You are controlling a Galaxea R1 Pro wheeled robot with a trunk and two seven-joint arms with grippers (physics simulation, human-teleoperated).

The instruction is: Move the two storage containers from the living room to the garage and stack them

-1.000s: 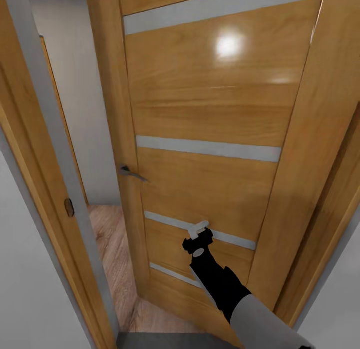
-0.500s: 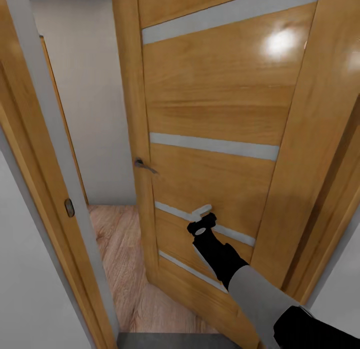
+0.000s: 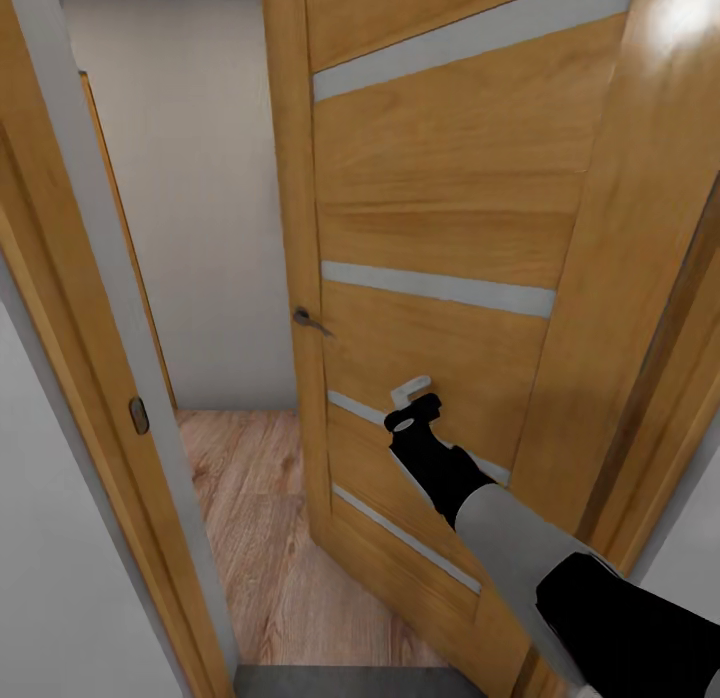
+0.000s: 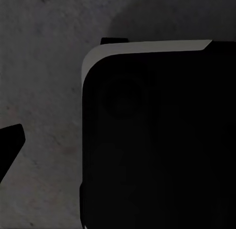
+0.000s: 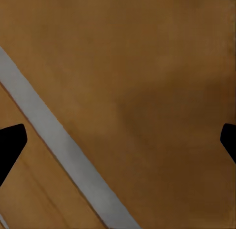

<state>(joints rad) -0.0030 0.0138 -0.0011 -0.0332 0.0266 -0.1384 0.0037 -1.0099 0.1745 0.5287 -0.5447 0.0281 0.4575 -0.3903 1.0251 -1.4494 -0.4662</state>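
Observation:
The two storage containers are out of view. In front of me stands an orange wooden door (image 3: pixel 450 208) with grey stripes, partly swung open. My right gripper (image 3: pixel 411 388) presses its dark fingers against the door's lower half, below the handle (image 3: pixel 310 321). In the right wrist view the right gripper (image 5: pixel 118 140) is open, with door wood and a grey stripe (image 5: pixel 59 145) close behind its two spread dark fingertips. My left gripper (image 4: pixel 118 140) hangs over the dark grey concrete floor (image 4: pixel 44 66). One fingertip (image 4: pixel 11 143) shows far out at the side, and a black robot part hides the other.
The door frame (image 3: pixel 90 308) with its latch plate (image 3: pixel 138 415) stands close on the left. Through the gap, light wood-plank floor (image 3: pixel 260 498) runs to a white wall (image 3: pixel 200 178). A strip of grey concrete (image 3: pixel 340 681) lies at the threshold.
The door has swung further open to the right, and the gap beside it has widened. My right arm has reached forward with it.

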